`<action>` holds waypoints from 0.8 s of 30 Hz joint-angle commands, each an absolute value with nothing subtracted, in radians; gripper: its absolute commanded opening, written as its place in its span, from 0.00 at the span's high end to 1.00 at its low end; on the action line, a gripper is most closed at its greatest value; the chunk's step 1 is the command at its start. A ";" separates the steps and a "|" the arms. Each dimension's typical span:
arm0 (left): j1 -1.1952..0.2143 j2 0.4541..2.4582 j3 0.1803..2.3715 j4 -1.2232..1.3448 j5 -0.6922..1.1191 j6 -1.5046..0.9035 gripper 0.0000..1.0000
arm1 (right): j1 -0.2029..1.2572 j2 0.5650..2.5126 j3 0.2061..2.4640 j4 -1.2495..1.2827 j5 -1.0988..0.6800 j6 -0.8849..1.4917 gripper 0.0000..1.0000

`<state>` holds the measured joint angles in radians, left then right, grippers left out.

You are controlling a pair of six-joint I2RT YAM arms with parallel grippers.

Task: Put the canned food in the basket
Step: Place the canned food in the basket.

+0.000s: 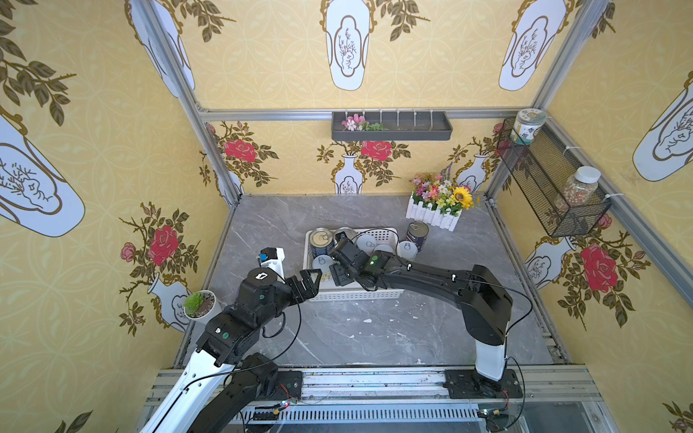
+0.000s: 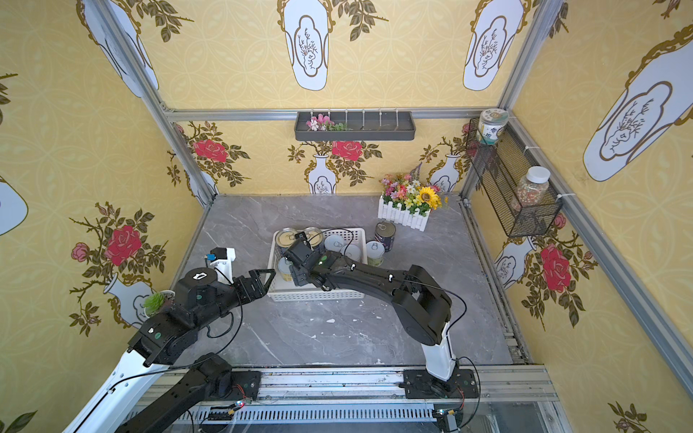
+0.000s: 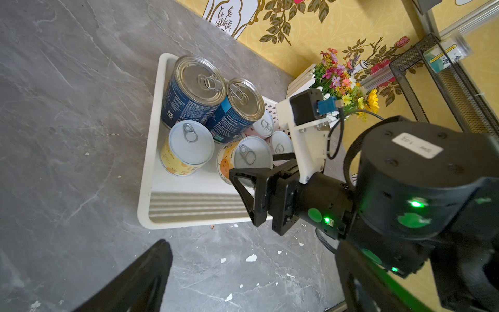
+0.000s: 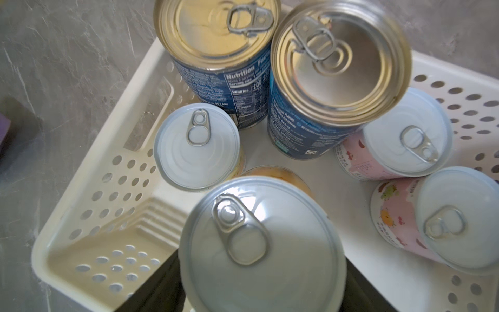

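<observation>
Left hand [image 1: 309, 283]: just off the near left corner of the shallow white perforated plastic basket [image 1: 360, 296], above the grey marbled desk [image 1: 375, 330]. Its fingers are parted, nothing between them.

Right hand [image 3: 253, 165]: reaches over the basket's near wall, left of its centre. Black fingers [image 3: 260, 194] are closed on either side of a small white-lidded tin with a yellow-orange label [image 3: 251, 154], which is upright. Resting on the basket floor or lifted: cannot tell.

By the basket's left wall, just beside the held tin, stands a second small yellow-labelled tin [image 3: 187, 146], upright.

In the basket's far left corner is a large dark-blue-labelled tin with a gold lid [image 4: 216, 29], with a second large dark-blue tin [image 4: 340, 62] touching it.

Right of those, mid-basket: a small pink-labelled tin [image 4: 407, 132] and a second pink tin [image 4: 459, 218], close together.

Outside, just beside the basket's right wall, is a small white-lidded tin with a greenish label [image 1: 407, 250]; a third large dark-blue tin [image 1: 417, 232] stands just behind it.

Beyond the basket's far right corner: a white picket-fence flower box [image 1: 433, 217]
</observation>
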<state>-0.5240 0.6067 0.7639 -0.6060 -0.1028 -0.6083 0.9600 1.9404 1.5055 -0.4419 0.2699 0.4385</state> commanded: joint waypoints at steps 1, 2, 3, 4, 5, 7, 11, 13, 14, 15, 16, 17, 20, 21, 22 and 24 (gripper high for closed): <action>-0.523 0.622 0.762 -0.597 -0.105 -0.607 0.00 | 0.934 1.959 1.519 -0.393 0.253 0.425 0.30; -0.523 0.626 0.761 -0.600 -0.103 -0.607 0.00 | 0.925 1.968 1.522 -0.392 0.244 0.424 0.30; -0.523 0.627 0.763 -0.602 -0.103 -0.607 0.00 | 0.917 1.976 1.525 -0.393 0.236 0.425 0.30; -0.523 0.627 0.764 -0.603 -0.103 -0.608 0.00 | 0.911 1.984 1.528 -0.393 0.228 0.426 0.30; -0.523 0.625 0.765 -0.604 -0.103 -0.607 0.00 | 0.905 1.993 1.532 -0.393 0.221 0.428 0.30; -0.523 0.618 0.763 -0.603 -0.104 -0.609 0.00 | 0.897 2.010 1.540 -0.390 0.212 0.426 0.30; -0.523 0.618 0.763 -0.602 -0.103 -0.609 0.00 | 0.866 2.052 1.568 -0.392 0.172 0.430 0.30; -0.523 0.621 0.762 -0.602 -0.103 -0.609 0.00 | 0.853 2.067 1.577 -0.390 0.156 0.435 0.30; -0.523 0.621 0.763 -0.602 -0.103 -0.609 0.00 | 0.847 2.074 1.583 -0.390 0.152 0.438 0.30; -0.523 0.622 0.763 -0.601 -0.104 -0.610 0.00 | 0.845 2.081 1.587 -0.391 0.149 0.439 0.30; -0.523 0.624 0.762 -0.601 -0.104 -0.609 0.00 | 0.845 2.086 1.592 -0.391 0.148 0.438 0.30; -0.523 0.626 0.762 -0.601 -0.104 -0.609 0.00 | 0.845 2.091 1.599 -0.391 0.150 0.435 0.30; -0.523 0.630 0.763 -0.602 -0.103 -0.610 0.00 | 0.845 2.115 1.623 -0.400 0.153 0.427 0.30; -0.523 0.632 0.762 -0.602 -0.101 -0.610 0.00 | 0.844 2.122 1.629 -0.402 0.152 0.425 0.29; -0.523 0.632 0.764 -0.602 -0.101 -0.609 0.00 | 0.844 2.127 1.634 -0.401 0.152 0.425 0.29; -0.523 0.629 0.763 -0.601 -0.101 -0.609 0.00 | 0.845 2.139 1.647 -0.403 0.148 0.422 0.29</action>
<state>-0.5240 0.6308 0.7639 -0.6094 -0.1028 -0.6098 0.8459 2.1239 1.6299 -0.4702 0.1299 0.4370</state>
